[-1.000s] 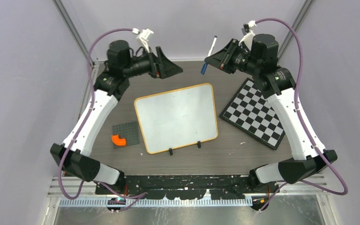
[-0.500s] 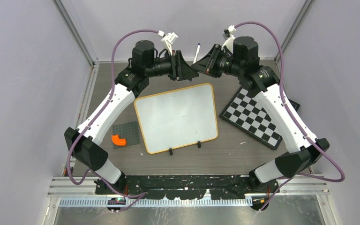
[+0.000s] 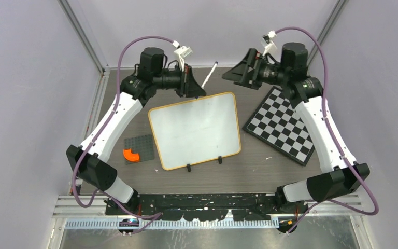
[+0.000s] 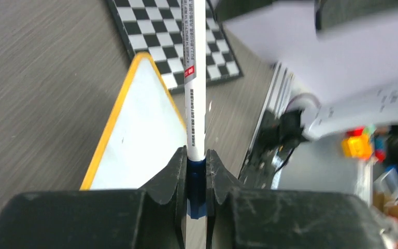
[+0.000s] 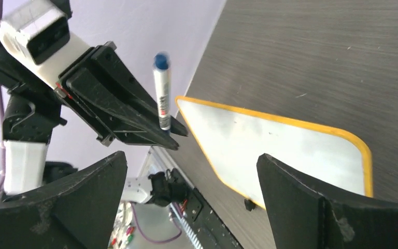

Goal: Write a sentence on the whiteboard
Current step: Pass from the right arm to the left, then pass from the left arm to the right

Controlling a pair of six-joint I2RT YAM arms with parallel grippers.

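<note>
Gripping a marker [image 4: 194, 78] in the closed left hand [image 4: 196, 158], above the far edge of the whiteboard [image 3: 194, 129] lying flat mid-tabletop [image 3: 249, 174]. Holding the right hand [image 5: 189, 166] wide open, empty, nearby. Judged barely begun: no stroke on the board yet; left to do, lowering the tip and writing the whole sentence.
</note>
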